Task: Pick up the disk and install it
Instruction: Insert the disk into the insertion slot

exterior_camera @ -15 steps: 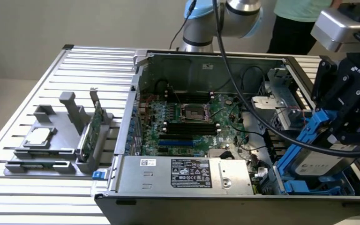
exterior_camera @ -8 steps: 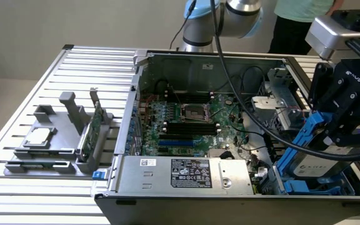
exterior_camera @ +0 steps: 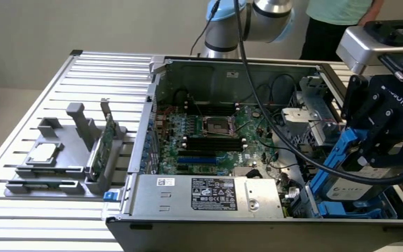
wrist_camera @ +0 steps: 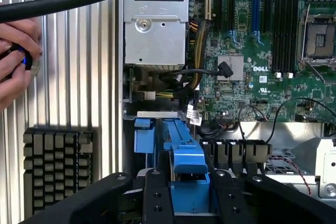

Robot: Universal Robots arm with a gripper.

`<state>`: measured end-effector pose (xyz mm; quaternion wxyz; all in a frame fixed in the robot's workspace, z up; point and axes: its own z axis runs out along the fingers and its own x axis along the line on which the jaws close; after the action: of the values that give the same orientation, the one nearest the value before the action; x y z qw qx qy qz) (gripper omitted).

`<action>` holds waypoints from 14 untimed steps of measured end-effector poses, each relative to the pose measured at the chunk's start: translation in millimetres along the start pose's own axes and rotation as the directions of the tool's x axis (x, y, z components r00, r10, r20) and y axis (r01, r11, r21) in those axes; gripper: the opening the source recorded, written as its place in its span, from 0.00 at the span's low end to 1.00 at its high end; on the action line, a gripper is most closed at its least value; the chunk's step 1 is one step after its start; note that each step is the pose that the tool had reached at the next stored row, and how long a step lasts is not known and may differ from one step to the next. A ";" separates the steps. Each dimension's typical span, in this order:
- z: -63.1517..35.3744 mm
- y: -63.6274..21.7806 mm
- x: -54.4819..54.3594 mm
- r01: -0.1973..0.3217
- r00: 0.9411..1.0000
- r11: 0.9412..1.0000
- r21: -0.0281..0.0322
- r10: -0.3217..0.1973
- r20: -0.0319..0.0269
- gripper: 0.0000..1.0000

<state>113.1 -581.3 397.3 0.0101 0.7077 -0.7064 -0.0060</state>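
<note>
The disk (exterior_camera: pixel 353 182), silver-grey with a white label and blue rails, hangs on edge over the drive bay in the front corner of the open computer case (exterior_camera: pixel 161 68), on the exterior view's right. My black gripper (exterior_camera: pixel 371 157) is shut on it from above. In the wrist view my gripper (wrist_camera: pixel 191 199) has a finger (wrist_camera: pixel 157 195) on each side of the blue rail of the disk (wrist_camera: pixel 184 150). The disk's lower end sits just above more blue plastic (exterior_camera: pixel 348 212) in the bay.
A silver power supply (exterior_camera: pixel 209 194) lies beside the bay, with the motherboard (exterior_camera: pixel 215 131) behind it. A thick black cable (exterior_camera: pixel 272 121) drapes across the case. A grey stand (exterior_camera: pixel 54 168) holds a chip and a green card (exterior_camera: pixel 107 142). A person (exterior_camera: pixel 341 16) stands behind; a hand (wrist_camera: pixel 16 61) rests on the table.
</note>
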 end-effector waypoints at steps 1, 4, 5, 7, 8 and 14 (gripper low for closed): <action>0.7 0.1 0.1 0.000 1.000 1.000 0.000 0.000 0.000 0.32; 2.5 0.3 0.6 0.000 1.000 1.000 0.000 0.000 0.002 0.32; 3.0 0.3 0.9 0.000 1.000 1.000 0.000 0.000 0.002 0.32; 4.4 0.3 1.6 0.000 1.000 1.000 0.000 0.000 0.004 0.32; 5.1 0.3 2.0 0.000 1.000 1.000 0.000 0.000 0.005 0.32; 8.9 0.4 5.5 0.001 1.000 1.000 0.000 -0.001 0.011 0.32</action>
<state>112.5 -586.8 388.4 0.0062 0.7080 -0.7061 -0.0100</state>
